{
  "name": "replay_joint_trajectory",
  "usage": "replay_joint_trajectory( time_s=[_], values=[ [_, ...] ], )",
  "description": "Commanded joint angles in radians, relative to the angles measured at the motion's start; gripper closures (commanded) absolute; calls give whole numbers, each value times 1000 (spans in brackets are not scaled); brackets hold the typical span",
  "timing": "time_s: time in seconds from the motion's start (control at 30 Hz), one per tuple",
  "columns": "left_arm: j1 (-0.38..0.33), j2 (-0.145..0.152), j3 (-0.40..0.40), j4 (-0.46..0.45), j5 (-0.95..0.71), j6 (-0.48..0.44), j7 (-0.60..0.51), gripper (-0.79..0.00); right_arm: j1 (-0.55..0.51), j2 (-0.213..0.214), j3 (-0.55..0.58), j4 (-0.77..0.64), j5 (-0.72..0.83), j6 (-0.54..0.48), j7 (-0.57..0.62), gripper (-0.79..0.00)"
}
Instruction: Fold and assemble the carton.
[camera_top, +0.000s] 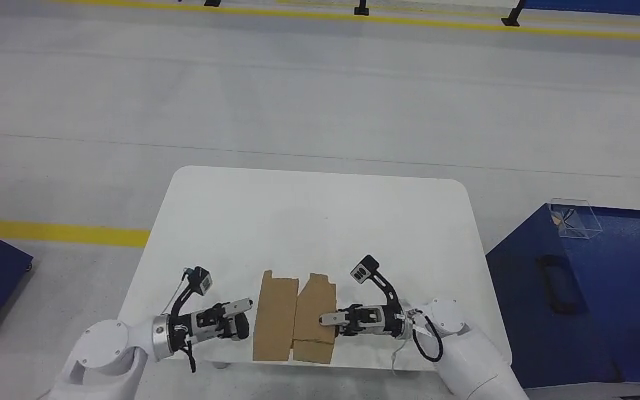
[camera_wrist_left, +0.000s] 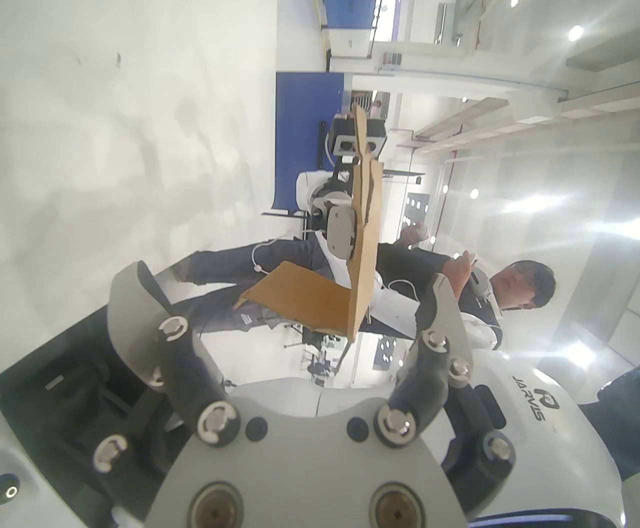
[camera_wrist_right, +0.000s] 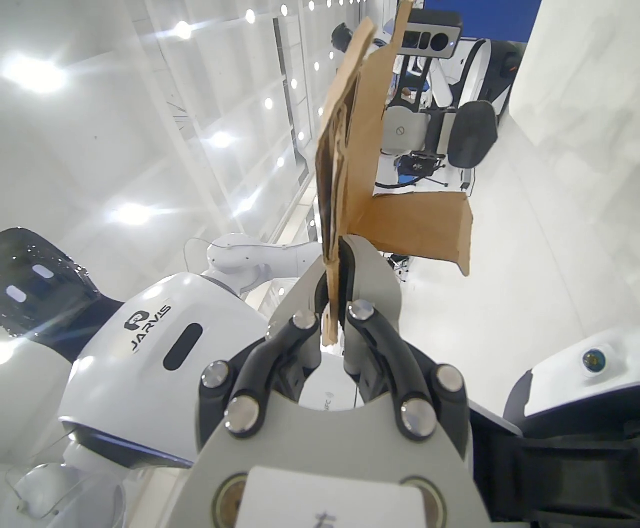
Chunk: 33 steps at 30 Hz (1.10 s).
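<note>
A flattened brown carton (camera_top: 290, 316) hangs over the near edge of the white table (camera_top: 320, 215). My right gripper (camera_top: 328, 320) is shut on its right edge. In the right wrist view the gripper (camera_wrist_right: 334, 270) pinches the layered cardboard edge of the carton (camera_wrist_right: 355, 145), and one flap (camera_wrist_right: 420, 225) juts out sideways. My left gripper (camera_top: 244, 322) stands just off the carton's left edge. In the left wrist view its gripper (camera_wrist_left: 295, 305) is open, the fingers (camera_wrist_left: 145, 300) spread wide. The carton (camera_wrist_left: 365, 225) sits a little ahead of them.
A dark blue cabinet (camera_top: 560, 300) stands right of the table, with a small clear box (camera_top: 577, 217) on top. The far half of the table is bare. Grey floor with a yellow line (camera_top: 70, 233) lies to the left.
</note>
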Motion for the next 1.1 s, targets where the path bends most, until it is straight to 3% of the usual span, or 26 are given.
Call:
replay_joint_trajectory(
  time_s=[0.0,0.03,0.07,0.13,0.17,0.5,0.53,0.57,1.07],
  values=[
    [-8,-1,33,10,18,-9,3,-708,20,-10,-27,24,-2,-6,-2,0],
    [-12,-1,44,15,13,-9,-4,-385,28,-14,-39,33,-8,-9,2,0],
    [-17,-1,50,20,9,-13,-7,-271,35,-17,-49,40,-12,-12,1,0],
    [-21,1,56,25,5,-21,-6,-129,46,-23,-62,55,-13,-19,-2,0],
    [-21,1,59,23,4,-26,-5,0,50,-26,-68,62,-12,-20,0,0],
    [-9,10,62,16,-106,-96,-67,0,78,-39,-85,125,-2,-4,15,0],
    [-7,11,56,13,-117,-115,-77,0,78,-39,-85,125,-2,-4,15,-225],
    [-4,13,45,6,-129,-140,-85,0,78,-39,-85,125,-2,-4,15,-785],
    [-2,14,40,3,-135,-148,-89,0,78,-39,-85,125,-2,-4,15,-785]
  ],
)
